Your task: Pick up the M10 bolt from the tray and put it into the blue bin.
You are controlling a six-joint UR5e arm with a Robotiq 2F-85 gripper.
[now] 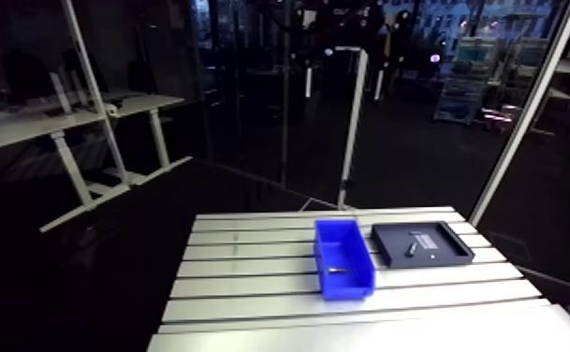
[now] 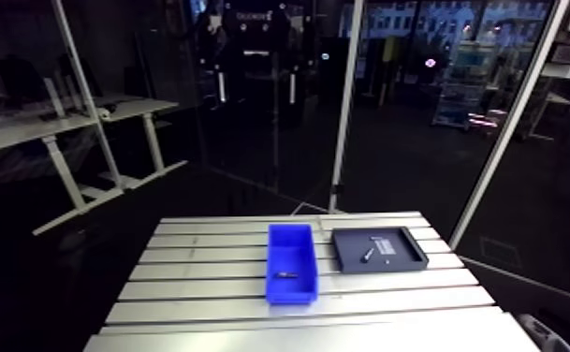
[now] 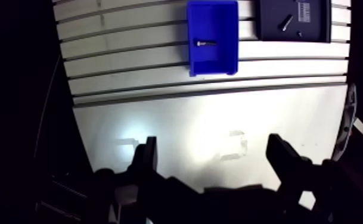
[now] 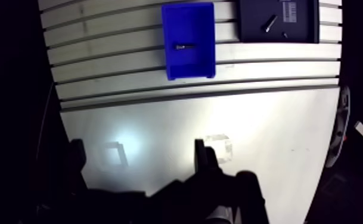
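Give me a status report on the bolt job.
Done, it seems: one bolt lies inside the blue bin. In hand: nothing; the claw is open and empty over bare table, apart from both containers. Left: possibly nothing, though a second bolt lies in the tray; I cannot tell which is the M10.

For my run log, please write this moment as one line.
tool: open, empty, over table | blue bin: bolt inside | tray: second bolt inside
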